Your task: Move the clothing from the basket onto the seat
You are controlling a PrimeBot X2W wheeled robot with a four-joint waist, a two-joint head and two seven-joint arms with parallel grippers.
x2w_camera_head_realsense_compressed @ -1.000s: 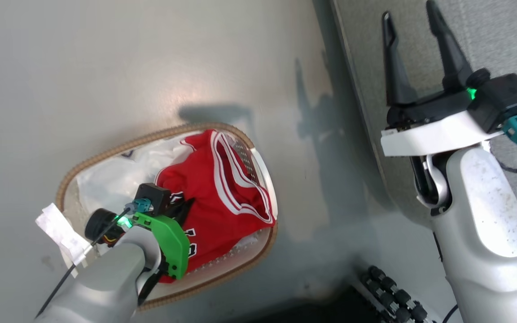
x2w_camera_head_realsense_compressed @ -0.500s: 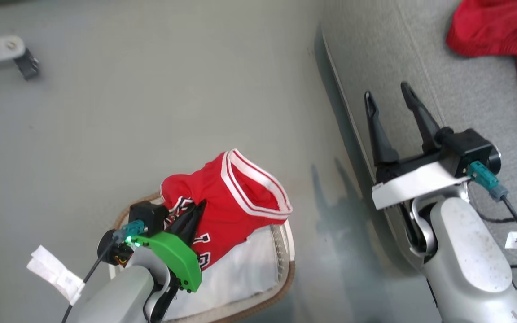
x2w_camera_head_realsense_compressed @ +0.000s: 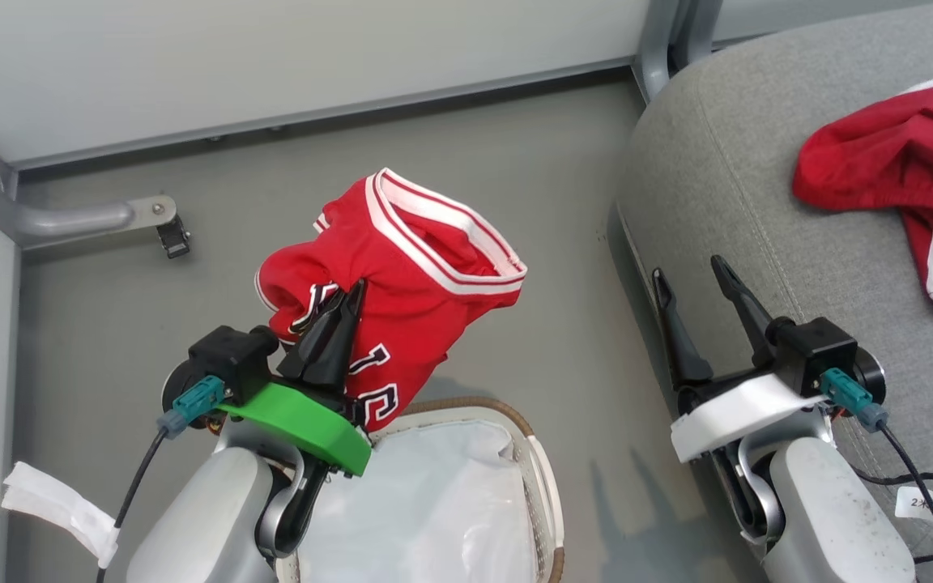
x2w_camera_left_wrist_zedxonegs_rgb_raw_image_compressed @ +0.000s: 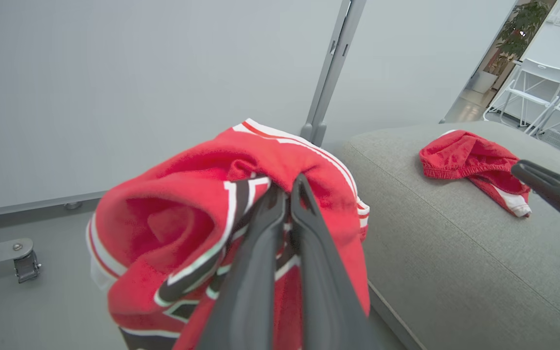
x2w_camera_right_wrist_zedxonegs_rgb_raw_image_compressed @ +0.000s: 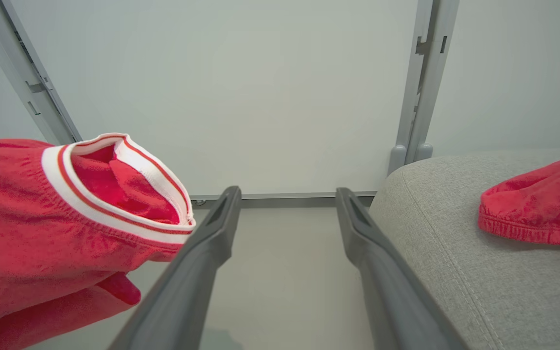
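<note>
A second ago the jersey [x2w_camera_head_realsense_compressed: 402, 267] lay bunched in the basket [x2w_camera_head_realsense_compressed: 546, 486] with the left gripper [x2w_camera_head_realsense_compressed: 355, 288] buried in it. Now it hangs clear above the rim, and the head camera has tilted up with the lift. The fingers are clenched on a fold of the lettered cloth. What shows of the basket is white lining alone, while the shorts [x2w_camera_head_realsense_compressed: 888, 162] already lie on the seat [x2w_camera_head_realsense_compressed: 758, 210] – so I judge that only the carry across and the drop remain. The head view gives the jersey's place over the basket and well apart from the seat. The left wrist view gives the pinch itself, close up. The right wrist view confirms that the right gripper [x2w_camera_head_realsense_compressed: 688, 268] is spread wide with nothing between its fingers – idle beside the seat's edge.
</note>
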